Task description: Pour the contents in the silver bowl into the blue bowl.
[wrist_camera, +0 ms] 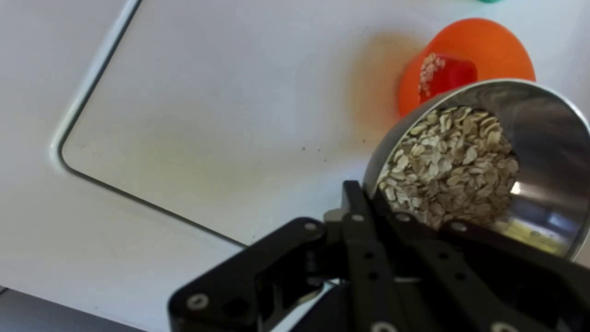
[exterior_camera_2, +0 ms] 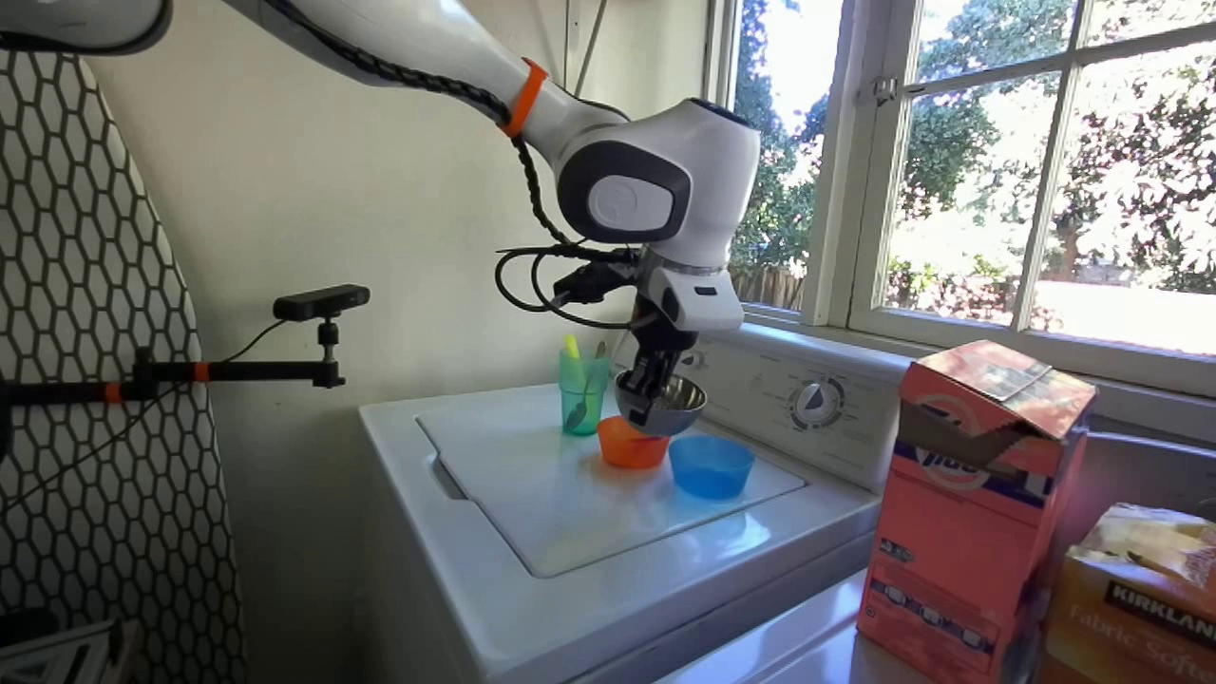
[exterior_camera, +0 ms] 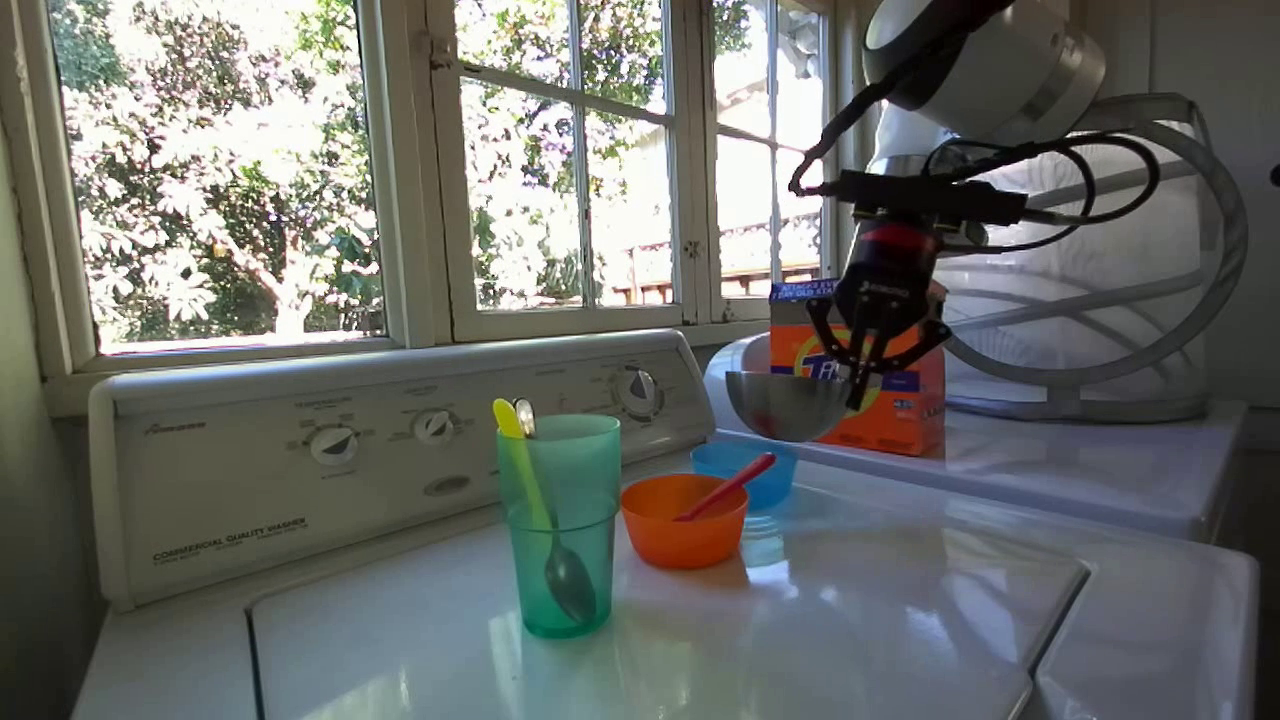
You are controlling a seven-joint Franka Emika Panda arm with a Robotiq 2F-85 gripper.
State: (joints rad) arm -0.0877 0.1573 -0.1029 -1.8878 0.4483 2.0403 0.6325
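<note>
Hand (wrist_camera: 366,193): squeezed down narrow on the wall of the silver bowl (wrist_camera: 551,133), right at the rim, so yep, it's got a hold of it.
Silver bowl: up in the air, mouth facing up, with a gap between it and the washer (exterior_camera_2: 556,527). In an exterior view it shows just above the blue bowl (exterior_camera: 775,485); from the wrist it overlaps the orange bowl (wrist_camera: 488,41). Which one it's actually over, tough to say.
Oats (wrist_camera: 454,170): in the silver bowl, a loose pile bunched toward the hand, bare shiny metal on the far side.
Blue bowl: upright on the washer, just beside the orange bowl. Can't tell if the two touch.
Orange bowl: also upright on the washer, sitting between the cup (exterior_camera: 595,480) and the blue bowl.
Red spoon (exterior_camera: 730,487): propped in the orange bowl, handle poking past the rim; the wrist view shows some pale flakes (wrist_camera: 429,69) on it or right by it.
Cup: teal, see-through, standing upright on the washer, yellow handle (exterior_camera: 507,415) sticking out the top, dark spoon head (exterior_camera: 572,585) showing through down low.
Specks (wrist_camera: 303,149): a few tiny dark ones on the washer, too small to make out.
Tide box (exterior_camera_2: 959,570): well apart from the cup, top gaping a bit.
Softener box (exterior_camera_2: 1121,617): just beside the Tide box.
</note>
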